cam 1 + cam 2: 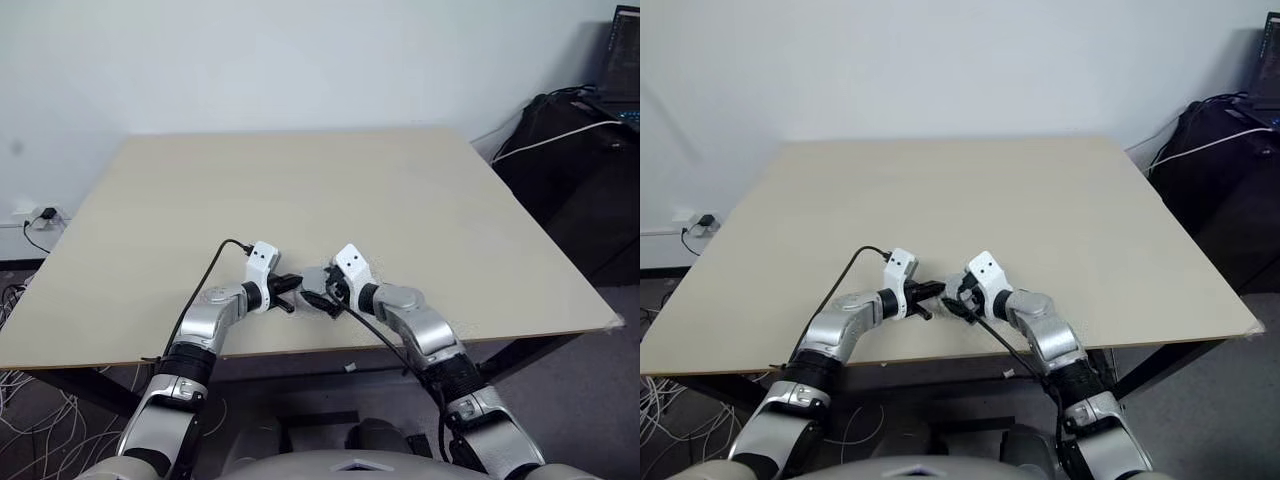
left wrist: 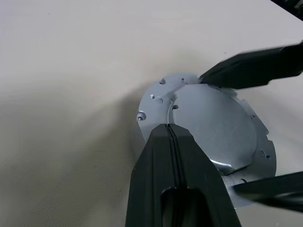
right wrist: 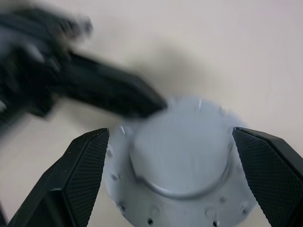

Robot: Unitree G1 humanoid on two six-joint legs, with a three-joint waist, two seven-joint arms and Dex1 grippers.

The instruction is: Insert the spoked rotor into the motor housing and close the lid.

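A round silver metal part (image 2: pixel 213 127) with a smooth raised centre and a notched flange with small holes rests on the table near its front, between my two grippers. I cannot tell which of the task's things it is. My left gripper (image 2: pixel 168 126) is shut on the flange's edge. My right gripper (image 3: pixel 169 132) stands wide open, one finger (image 3: pixel 85 165) on each side of the part and apart from it. In the head views both grippers meet near the table's front edge, the left gripper (image 1: pixel 290 285) beside the silver part (image 1: pixel 314 282).
The pale wooden table (image 1: pixel 400 200) stretches bare behind the grippers. Its front edge (image 1: pixel 300 350) runs just under the arms. Dark bags and a cable (image 1: pixel 575 160) stand off the right side. A wall socket with wires (image 1: pixel 40 215) is at the left.
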